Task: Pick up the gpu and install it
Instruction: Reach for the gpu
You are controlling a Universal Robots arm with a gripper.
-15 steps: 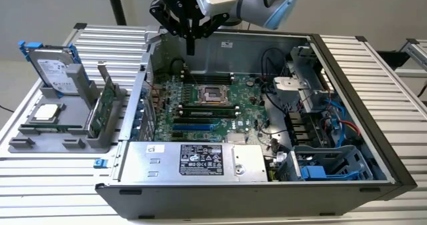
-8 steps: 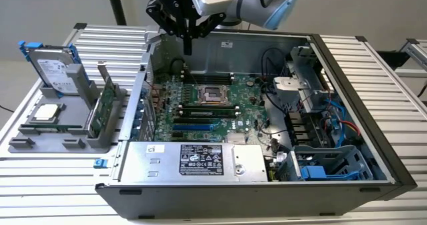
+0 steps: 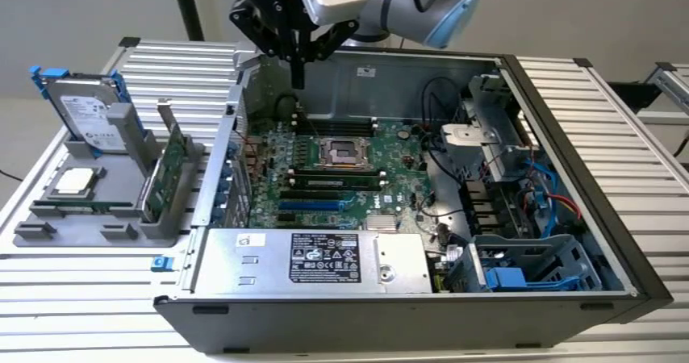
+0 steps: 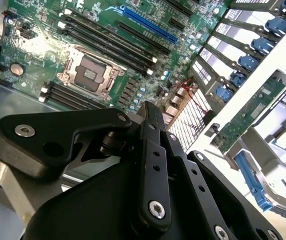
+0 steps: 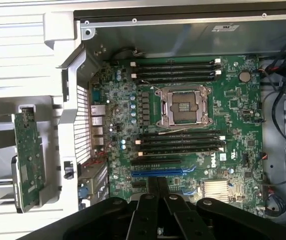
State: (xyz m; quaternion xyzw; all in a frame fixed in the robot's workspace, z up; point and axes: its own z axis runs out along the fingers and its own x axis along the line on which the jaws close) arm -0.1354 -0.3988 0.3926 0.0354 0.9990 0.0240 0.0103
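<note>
The gpu [image 3: 169, 172] stands on edge in a grey holder [image 3: 92, 218] on the exterior view's left, outside the open computer case, with its green board showing and a metal bracket at its top. Both wrist views show it beside the case wall as a gpu [image 5: 28, 161] [image 4: 247, 114]. My gripper [image 3: 299, 79] hangs over the rear of the motherboard [image 3: 323, 177], inside the case and well apart from the card. Its fingers [image 5: 150, 192] are pressed together with nothing between them; the same gripper [image 4: 149, 111] is seen above the board.
A hard drive [image 3: 86, 113] with a blue frame and a square processor chip [image 3: 73, 182] share the holder. In the case are a bare CPU socket [image 5: 182, 106], a blue slot [image 5: 163, 173], memory sticks, a power supply [image 3: 312, 258], cables and a drive cage [image 3: 528, 266].
</note>
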